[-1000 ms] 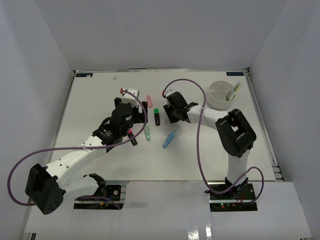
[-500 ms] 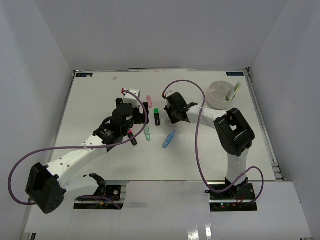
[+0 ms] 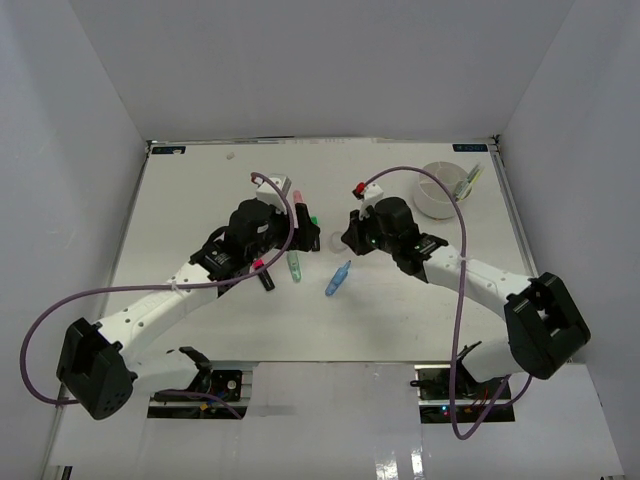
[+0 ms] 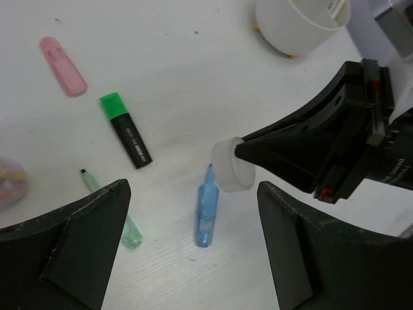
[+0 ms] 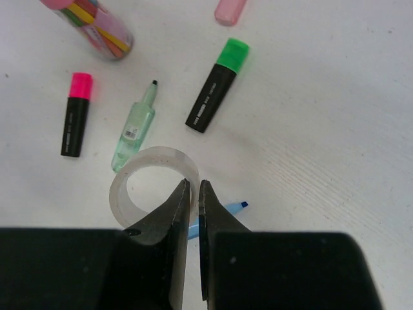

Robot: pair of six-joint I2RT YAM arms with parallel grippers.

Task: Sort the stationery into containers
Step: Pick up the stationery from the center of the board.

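No lettering can be read at this moment. You see white print along the black barrel of the green-capped highlighter (image 5: 211, 97), too small to make out. The pale green pen (image 5: 133, 131) carries a small label with dark marks, also illegible. Two blue stickers sit at the far corners of the worktop (image 3: 180, 220), one left (image 3: 170, 150) and one right (image 3: 472, 148); their writing is blurred. Faint white characters stand on the body of the right hand (image 4: 248, 147), unreadable.

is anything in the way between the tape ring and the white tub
Nothing visible does. The tape ring, pinched in the right tool, has only bare table between it and the white tub.
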